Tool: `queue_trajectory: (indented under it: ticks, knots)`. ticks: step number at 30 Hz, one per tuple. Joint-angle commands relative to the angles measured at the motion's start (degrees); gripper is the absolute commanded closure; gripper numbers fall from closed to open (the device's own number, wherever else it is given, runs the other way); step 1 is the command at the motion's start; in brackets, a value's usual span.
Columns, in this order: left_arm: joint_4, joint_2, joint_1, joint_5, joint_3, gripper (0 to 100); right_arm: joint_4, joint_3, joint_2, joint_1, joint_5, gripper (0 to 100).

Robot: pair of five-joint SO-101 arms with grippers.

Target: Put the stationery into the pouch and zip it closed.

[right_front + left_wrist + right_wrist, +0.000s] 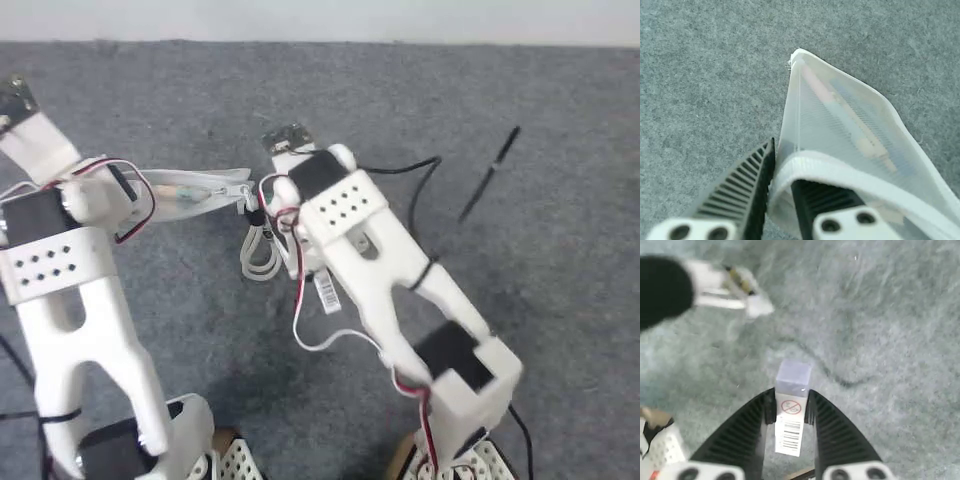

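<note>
Left claw (781,172) is closed on the white rim of the mesh pouch (840,115), holding that end up off the grey surface (560,300). Pale, stick-shaped stationery (860,135) already lies inside. Just right of the pouch, white cord loops (260,255) rest on the surface near its zip end. Next comes the right claw (790,399), clamped on a white eraser (792,375) with a barcode sleeve, apart from the pouch. Far to the right, a thin black pen (490,172) lies alone, well away from everything else. Several things could go wrong. The soft pouch mouth looks narrow and slack, so the eraser may catch on the rim and fall to the surface. A push from the right claw could tug the thin rim out of the left claw's pinch, and the pouch would collapse. The cord loops could snag a claw finger on the way in. The zip may also jam against the left claw where it grips the rim.
</note>
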State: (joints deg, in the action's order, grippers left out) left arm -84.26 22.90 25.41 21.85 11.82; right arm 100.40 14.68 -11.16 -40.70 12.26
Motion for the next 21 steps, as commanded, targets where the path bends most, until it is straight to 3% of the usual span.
queue_trajectory:
  ticks: [1,7,13,21]
  knots:
    - [1.8,3.3,0.3,0.8,-0.7,99,2.1,-0.6,8.8,-1.0,-0.8,99.2]
    - [2.6,3.5,0.2,0.8,-0.8,99,2.0,-1.8,15.5,-1.5,-0.8,99.2]
    - [2.0,3.7,-4.2,0.5,-1.8,99,2.0,-1.8,20.4,-1.6,-0.7,99.2]
    - [-3.2,3.7,-7.0,-2.8,-5.1,99,-0.8,-6.4,30.9,-1.5,-0.4,99.2]
